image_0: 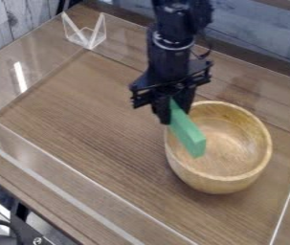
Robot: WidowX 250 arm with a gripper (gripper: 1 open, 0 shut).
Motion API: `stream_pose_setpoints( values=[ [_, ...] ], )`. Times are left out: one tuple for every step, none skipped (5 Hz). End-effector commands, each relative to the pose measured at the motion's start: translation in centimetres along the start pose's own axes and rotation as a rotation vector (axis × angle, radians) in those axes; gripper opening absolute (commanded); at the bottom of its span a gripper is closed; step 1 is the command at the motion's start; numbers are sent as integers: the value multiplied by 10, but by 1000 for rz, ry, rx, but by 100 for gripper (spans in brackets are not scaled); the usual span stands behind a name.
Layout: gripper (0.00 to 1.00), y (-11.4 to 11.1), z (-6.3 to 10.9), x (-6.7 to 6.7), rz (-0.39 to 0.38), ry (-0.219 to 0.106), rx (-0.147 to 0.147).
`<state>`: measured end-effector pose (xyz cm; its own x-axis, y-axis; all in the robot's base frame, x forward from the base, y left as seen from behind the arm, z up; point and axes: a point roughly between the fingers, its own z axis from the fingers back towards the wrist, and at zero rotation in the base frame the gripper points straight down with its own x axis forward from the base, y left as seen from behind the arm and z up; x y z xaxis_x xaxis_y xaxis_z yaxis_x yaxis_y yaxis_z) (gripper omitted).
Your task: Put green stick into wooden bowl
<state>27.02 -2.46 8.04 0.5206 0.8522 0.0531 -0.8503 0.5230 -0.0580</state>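
Observation:
My gripper (170, 106) points straight down and is shut on the upper end of the green stick (187, 132). The stick hangs tilted, its lower end slanting down to the right over the near-left rim of the wooden bowl (224, 145). The bowl is round, light tan, and sits on the table at the right. Its inside looks empty. The gripper stands just left of and above the bowl's rim.
The dark wood table (83, 115) is ringed by low clear plastic walls (57, 167). A small clear wire-like stand (83, 31) sits at the back left. A grey tiled wall runs behind.

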Motion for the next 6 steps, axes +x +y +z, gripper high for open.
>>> stream_pose_setpoints(
  values=[
    [0, -15, 19, 0, 48, -30, -55],
    [0, -17, 29, 3, 102, -34, -60],
    [0, -20, 40, 8, 140, -40, -69],
    [0, -16, 51, 19, 152, -42, -81],
    [0, -10, 59, 30, 160, -49, -90],
    [0, -13, 51, 26, 202, -71, -89]
  ],
)
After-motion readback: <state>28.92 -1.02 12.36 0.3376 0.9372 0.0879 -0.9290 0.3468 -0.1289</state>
